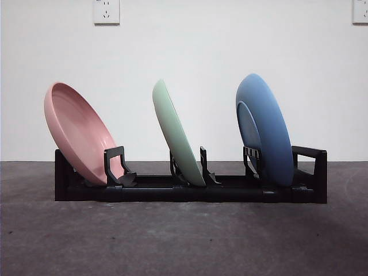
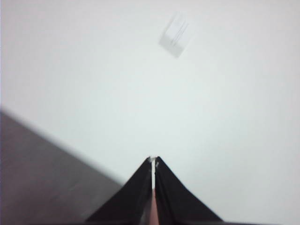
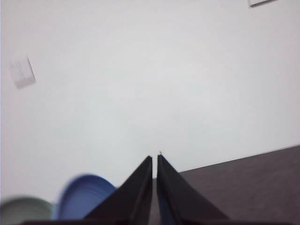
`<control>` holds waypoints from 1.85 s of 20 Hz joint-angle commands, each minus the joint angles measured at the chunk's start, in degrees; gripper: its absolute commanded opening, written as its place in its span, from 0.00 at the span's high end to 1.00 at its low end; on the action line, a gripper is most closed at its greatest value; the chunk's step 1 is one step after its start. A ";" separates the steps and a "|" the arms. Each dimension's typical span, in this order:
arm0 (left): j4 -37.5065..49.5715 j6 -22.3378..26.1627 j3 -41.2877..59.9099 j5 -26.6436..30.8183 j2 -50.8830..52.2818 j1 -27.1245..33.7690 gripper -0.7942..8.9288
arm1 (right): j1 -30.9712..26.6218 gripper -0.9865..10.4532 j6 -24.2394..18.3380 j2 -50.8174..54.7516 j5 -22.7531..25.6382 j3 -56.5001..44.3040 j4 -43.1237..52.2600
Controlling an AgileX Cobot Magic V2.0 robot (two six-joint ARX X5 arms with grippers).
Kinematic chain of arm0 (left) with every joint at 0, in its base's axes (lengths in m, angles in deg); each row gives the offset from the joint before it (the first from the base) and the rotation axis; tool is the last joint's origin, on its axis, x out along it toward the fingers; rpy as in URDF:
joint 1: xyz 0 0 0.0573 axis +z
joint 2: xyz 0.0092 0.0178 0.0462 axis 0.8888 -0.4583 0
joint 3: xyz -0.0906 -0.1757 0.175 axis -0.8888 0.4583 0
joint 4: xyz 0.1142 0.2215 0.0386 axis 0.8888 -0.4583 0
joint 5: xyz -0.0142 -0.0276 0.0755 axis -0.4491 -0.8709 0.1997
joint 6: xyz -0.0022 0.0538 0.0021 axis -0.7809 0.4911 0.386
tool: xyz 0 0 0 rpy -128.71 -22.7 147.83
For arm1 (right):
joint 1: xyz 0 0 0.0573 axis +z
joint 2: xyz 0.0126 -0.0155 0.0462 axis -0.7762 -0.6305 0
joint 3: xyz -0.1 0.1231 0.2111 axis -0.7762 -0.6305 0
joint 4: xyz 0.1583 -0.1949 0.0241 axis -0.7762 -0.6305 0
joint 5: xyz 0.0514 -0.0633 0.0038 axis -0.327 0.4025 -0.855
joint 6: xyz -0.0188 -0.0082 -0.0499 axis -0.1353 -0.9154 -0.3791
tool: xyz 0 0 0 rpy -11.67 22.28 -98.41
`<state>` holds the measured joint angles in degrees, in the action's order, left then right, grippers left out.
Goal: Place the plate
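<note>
- A black rack [image 1: 190, 192] sits on the dark desk [image 1: 184, 241]. It has slots that keep plates standing on their edges so they do not fall flat.
- The pink plate [image 1: 77, 132] stands in the slot at one end. It leans back, and a small black post [image 1: 115, 164] holds its bottom edge.
- The green plate [image 1: 175, 135] stands in the middle slot. It leans the same way, between two posts.
- The blue plate [image 1: 264, 129] stands in the slot at the other end, more upright than the others.
- All three plates are in the rack, but the job is not done yet.
- The left end effector [image 2: 153, 161] is up in the air facing the white wall [image 2: 140, 84]. Its jaws are close together with nothing in them.
- The right end effector [image 3: 154, 159] is also up and away. Its jaws are nearly together and hold nothing. The blue plate and green plate show blurry below it.
- Neither arm shows in the front view, but they are both moving.
</note>
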<state>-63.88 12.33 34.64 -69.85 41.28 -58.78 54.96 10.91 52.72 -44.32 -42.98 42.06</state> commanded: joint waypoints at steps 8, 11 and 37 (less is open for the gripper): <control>-19.52 -6.80 -16.79 -13.16 -4.22 0.07 0.91 | -0.07 0.90 12.52 -6.78 -7.15 18.29 -18.32; -28.74 -0.20 -24.46 -18.03 -8.92 0.07 0.91 | -0.07 0.90 8.74 -12.39 -13.00 25.35 -23.30; -77.09 38.18 -58.64 -16.37 -40.02 0.07 0.59 | -0.04 0.62 -18.16 -44.28 -22.69 53.44 -69.88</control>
<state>-141.48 49.75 -22.58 -86.24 1.41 -58.78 54.96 -6.27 8.83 -66.94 9.17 -28.01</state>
